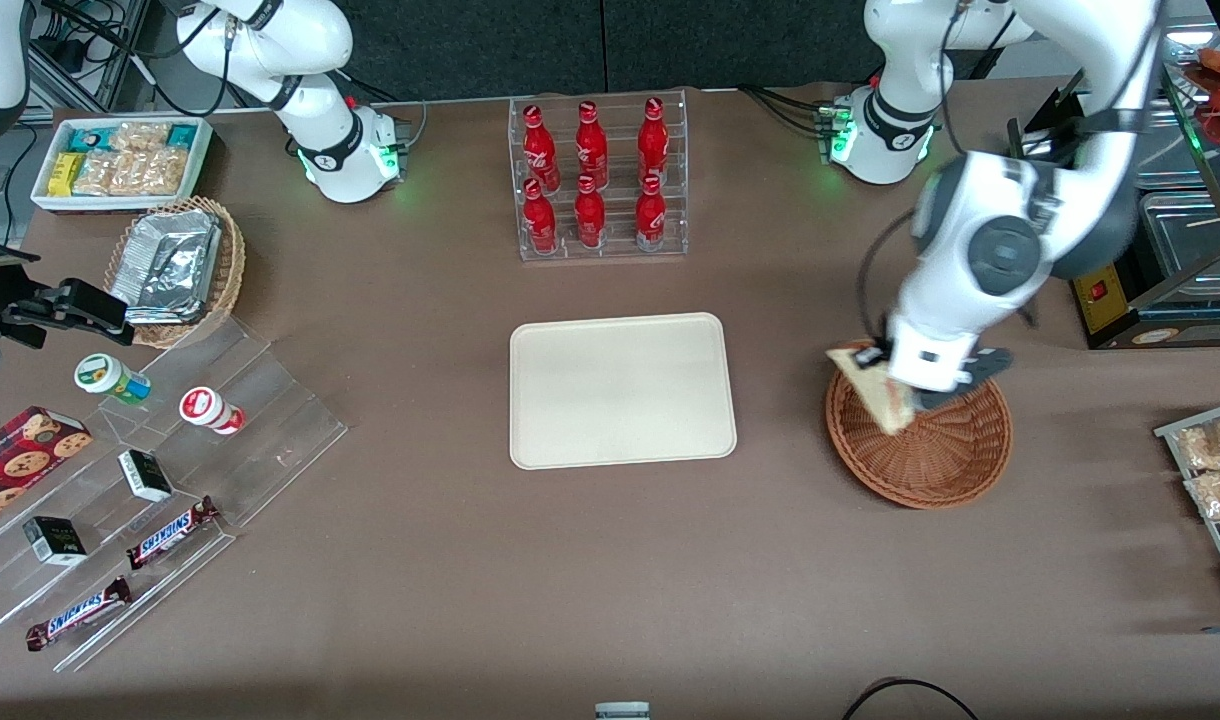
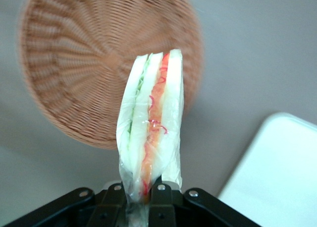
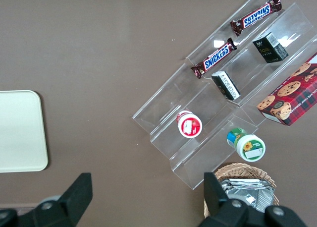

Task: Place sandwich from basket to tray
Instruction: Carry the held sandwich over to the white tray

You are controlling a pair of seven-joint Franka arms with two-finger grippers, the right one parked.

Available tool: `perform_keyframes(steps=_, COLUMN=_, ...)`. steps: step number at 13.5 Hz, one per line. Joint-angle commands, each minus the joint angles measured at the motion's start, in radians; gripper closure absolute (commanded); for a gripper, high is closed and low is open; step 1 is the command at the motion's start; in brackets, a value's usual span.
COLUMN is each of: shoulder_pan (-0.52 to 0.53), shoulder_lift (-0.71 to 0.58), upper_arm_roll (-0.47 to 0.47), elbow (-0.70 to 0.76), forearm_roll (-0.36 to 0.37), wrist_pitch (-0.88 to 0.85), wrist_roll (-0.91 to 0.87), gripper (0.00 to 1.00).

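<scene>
Wicker basket (image 1: 920,450) lies beneath us; our jaws (image 2: 143,192) pinch the sandwich (image 2: 151,133) by one wrapped corner. We fear it slipping before reaching the tray (image 1: 620,390) at nine o'clock.

Readable lettering: "SNICKERS" in blue on white along two brown candy bars (image 1: 173,533) (image 1: 78,613) lying on the clear acrylic stepped rack (image 1: 220,450) toward the parked arm's end of the table; the same word reads clearly on both bars in the right wrist view (image 3: 216,57) (image 3: 256,15). The six red bottles (image 1: 590,175) in the clear case carry a white script logo, too small to read. The left gripper (image 1: 895,385), over the basket (image 1: 930,450) with the sandwich (image 1: 875,385), bears no legible marking.
</scene>
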Motion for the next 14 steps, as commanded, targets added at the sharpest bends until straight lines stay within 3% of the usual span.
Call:
perform_keyframes(steps=1, shoulder_pan=-0.119, shoulder_lift=0.104, upper_arm_roll=-0.006, elbow=0.107, forearm_roll=0.002, wrist_pitch=-0.006, wrist_roll=-0.009, gripper=1.0)
perform_keyframes(steps=5, shoulder_pan=-0.259, shoulder_lift=0.297, upper_arm_roll=-0.004, elbow=0.305, forearm_roll=0.008, wrist_pitch=-0.008, wrist_roll=-0.066, gripper=1.0)
perform_keyframes(steps=11, shoulder_pan=-0.4, shoulder_lift=0.475, upper_arm_roll=0.0, elbow=0.456, forearm_roll=0.022, wrist_pitch=0.035, wrist_roll=-0.112, gripper=1.0)
perform_keyframes(steps=14, shoulder_pan=-0.431, shoulder_lift=0.524, upper_arm_roll=0.002, elbow=0.479, forearm_roll=0.097, wrist_pitch=0.055, wrist_roll=-0.141, gripper=1.0)
